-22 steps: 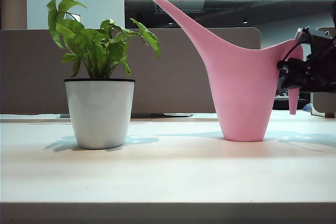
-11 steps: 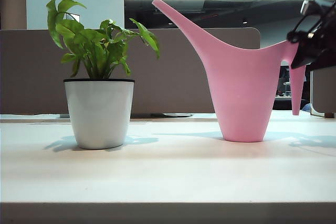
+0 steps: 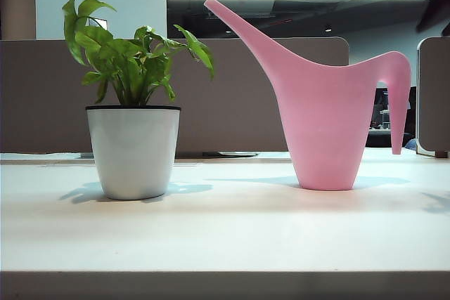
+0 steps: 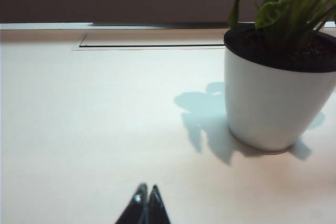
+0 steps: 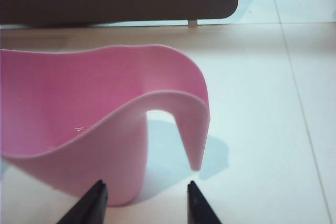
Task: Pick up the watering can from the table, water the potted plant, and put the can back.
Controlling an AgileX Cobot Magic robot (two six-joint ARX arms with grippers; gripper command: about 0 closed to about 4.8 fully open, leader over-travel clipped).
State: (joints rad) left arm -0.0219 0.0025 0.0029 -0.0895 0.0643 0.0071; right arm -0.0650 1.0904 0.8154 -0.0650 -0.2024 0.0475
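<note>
We are looking at the can (image 3: 325,128) standing upright on the table (image 3: 225,233), on the right of the exterior view, its spout rising toward the plant (image 3: 133,96), which is sitting well apart on the left. Nothing is touching the can.

Our right gripper (image 5: 145,192) is hovering above and in front of the handle (image 5: 191,124) in its wrist view, fingers spread with only air between them, holding nothing. In the exterior view it is not showing beyond a dark blur at the upper right corner.

Our left gripper (image 4: 145,203) is resting low near the table, fingertips pressed together, empty, with the plant's white pot (image 4: 273,98) nearby.

As we are judging it, the task is sitting at one of its ends: the can is on the table and free, and these pictures cannot tell us whether watering is done. If it is done, nothing is left but clearing the arm. If not, we are still needing to grasp the handle, lift, tilt the spout over the leaves, and set the can down again.
</note>
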